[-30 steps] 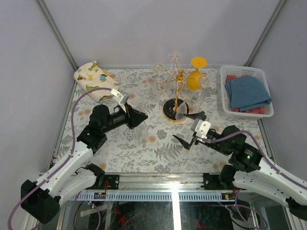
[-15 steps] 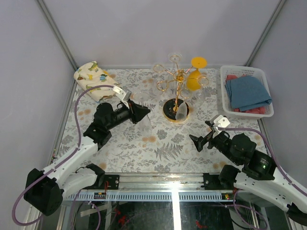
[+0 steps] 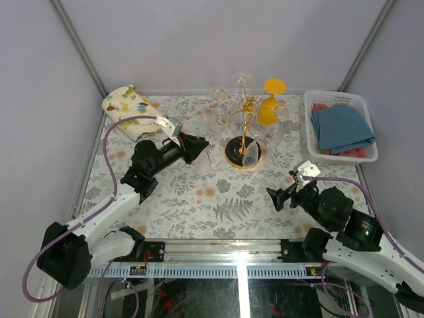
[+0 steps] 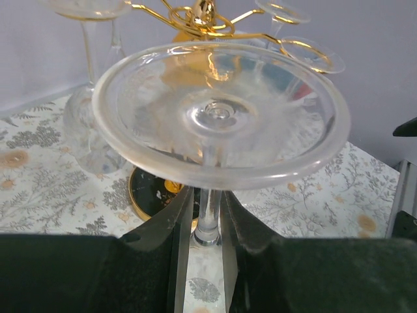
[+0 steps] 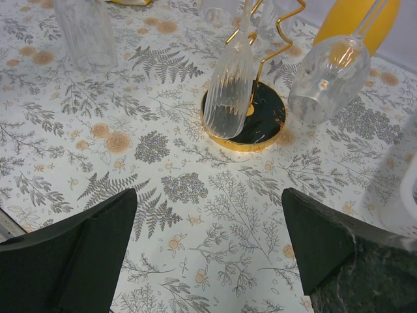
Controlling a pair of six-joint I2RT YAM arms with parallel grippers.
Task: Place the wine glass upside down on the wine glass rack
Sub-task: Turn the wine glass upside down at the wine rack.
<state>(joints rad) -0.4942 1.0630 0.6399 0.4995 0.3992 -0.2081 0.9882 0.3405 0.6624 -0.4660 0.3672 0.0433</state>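
Observation:
My left gripper [image 3: 197,147] is shut on the stem [image 4: 208,215] of a clear wine glass. The glass is upside down, and its round foot [image 4: 218,114] fills the left wrist view. It is held just left of the wine glass rack [image 3: 246,106], a gold wire stand on a round black base [image 3: 233,154]. The rack's looped arms [image 4: 199,14] show right behind the foot. My right gripper [image 3: 281,195] is open and empty over the table, near and right of the rack's base [image 5: 264,120].
Several glasses hang upside down on the rack: a ribbed clear one [image 5: 228,91], a plain clear one [image 5: 322,81], an orange one [image 3: 268,109] and one on the left [image 4: 88,134]. A white basket [image 3: 311,122] of blue cloths is at right. A patterned rolled cloth [image 3: 126,106] is at back left.
My left gripper has carried the glass farther back. My right gripper has drawn back from the rack's base toward the near right.

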